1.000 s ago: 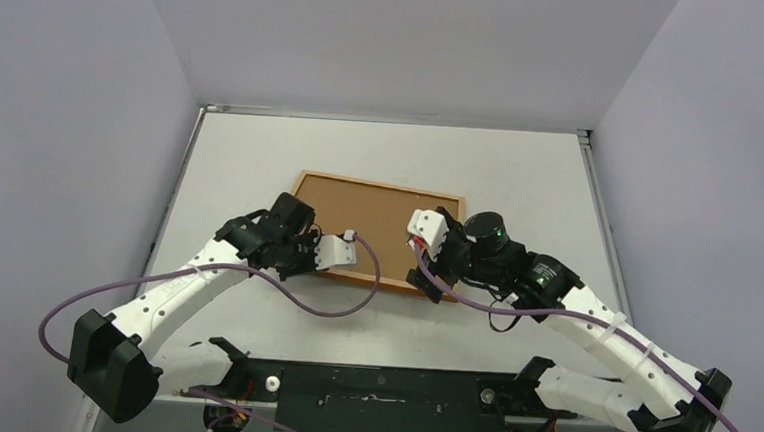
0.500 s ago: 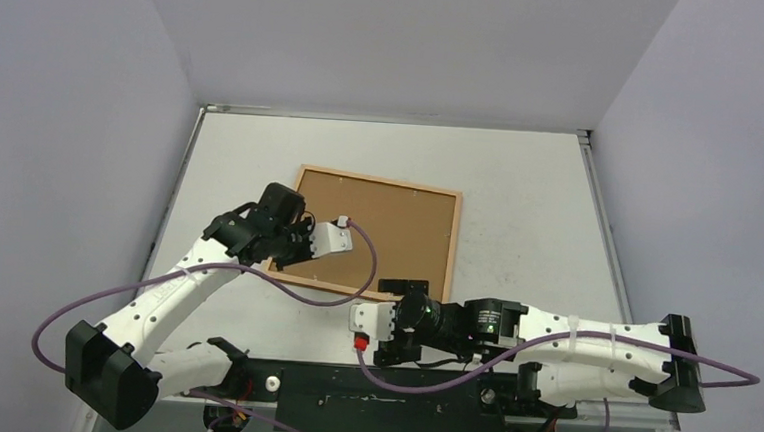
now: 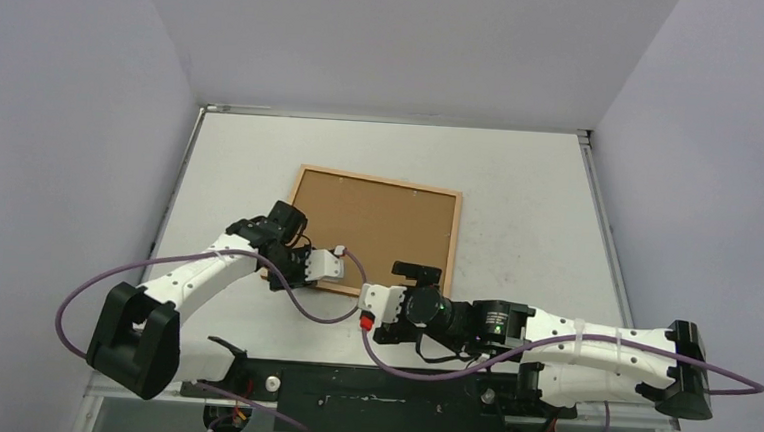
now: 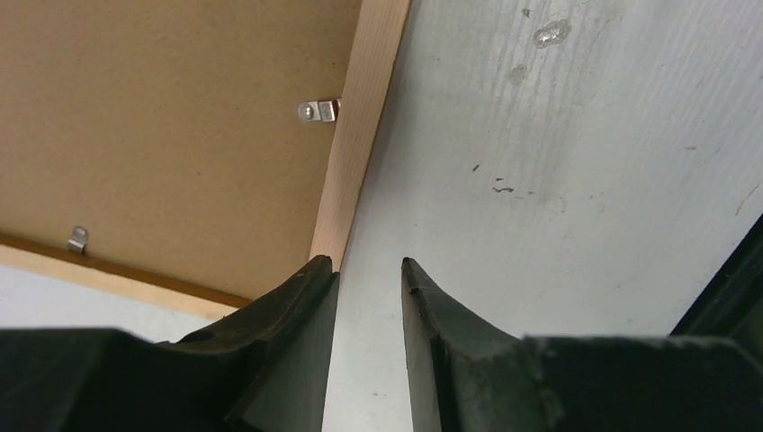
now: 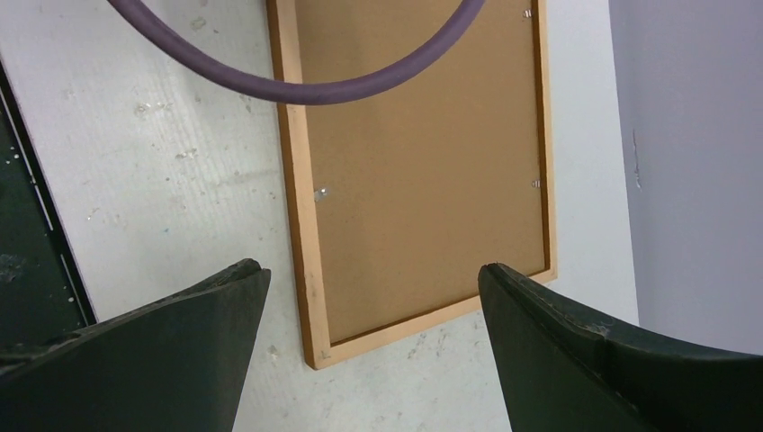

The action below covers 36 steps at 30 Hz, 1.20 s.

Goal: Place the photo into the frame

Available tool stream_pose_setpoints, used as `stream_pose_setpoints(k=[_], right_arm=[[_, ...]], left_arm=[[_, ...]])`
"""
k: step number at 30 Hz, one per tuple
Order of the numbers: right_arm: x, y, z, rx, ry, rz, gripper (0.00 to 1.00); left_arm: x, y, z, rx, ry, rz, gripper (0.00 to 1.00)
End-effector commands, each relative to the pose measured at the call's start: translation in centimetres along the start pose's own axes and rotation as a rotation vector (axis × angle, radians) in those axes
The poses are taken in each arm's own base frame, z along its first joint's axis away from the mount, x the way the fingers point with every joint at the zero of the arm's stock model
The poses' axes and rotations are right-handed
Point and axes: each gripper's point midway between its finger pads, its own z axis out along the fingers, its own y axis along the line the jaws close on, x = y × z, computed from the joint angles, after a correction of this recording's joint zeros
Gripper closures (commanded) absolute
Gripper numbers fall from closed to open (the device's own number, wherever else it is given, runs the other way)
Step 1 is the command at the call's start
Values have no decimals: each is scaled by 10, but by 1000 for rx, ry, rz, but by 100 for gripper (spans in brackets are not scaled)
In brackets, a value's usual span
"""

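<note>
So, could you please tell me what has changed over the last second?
The right end effector swung off the frame, back toward the table's near edge, and now points left, jaws wide open. The left end effector drew back to the frame's near-left corner, slightly open beside its edge, gripping nothing. The frame stayed put, fibreboard backing up.

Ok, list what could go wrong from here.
The left gripper sits right at the frame's wooden edge, jaws barely apart; it may shove the frame instead of catching it.
The purple cable hangs across the frame ahead of the open right gripper and may snag.
Small metal clips sit on the backing; easy to miss.
</note>
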Motion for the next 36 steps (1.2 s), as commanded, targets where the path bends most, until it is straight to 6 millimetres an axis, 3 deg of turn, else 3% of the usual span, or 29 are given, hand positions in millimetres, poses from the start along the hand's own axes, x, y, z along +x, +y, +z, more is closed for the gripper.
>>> stream_pose_setpoints(k=[1,5,11,18,22,27,36], right_arm=[[-13,-26,-7,114,-63,60,10],[-18,-39,-17,149,-101,107,10],[-19,-48,-22,177,-126,145,10],[-18,-58,-25,197,-137,168,10],[-21,-61,-25,197,-148,179,10],[-23,-60,-24,187,-150,182,10],[-29,-61,-21,179,-168,191,10]], left_arm=[[-12,9,12,17,-51,43,69],[-11,8,22,28,-51,64,71],[-6,3,31,58,-31,75,82],[1,-1,43,62,-11,76,82],[1,2,46,44,-1,77,73],[-8,9,33,2,-33,89,64],[-5,15,38,-77,-5,127,57]])
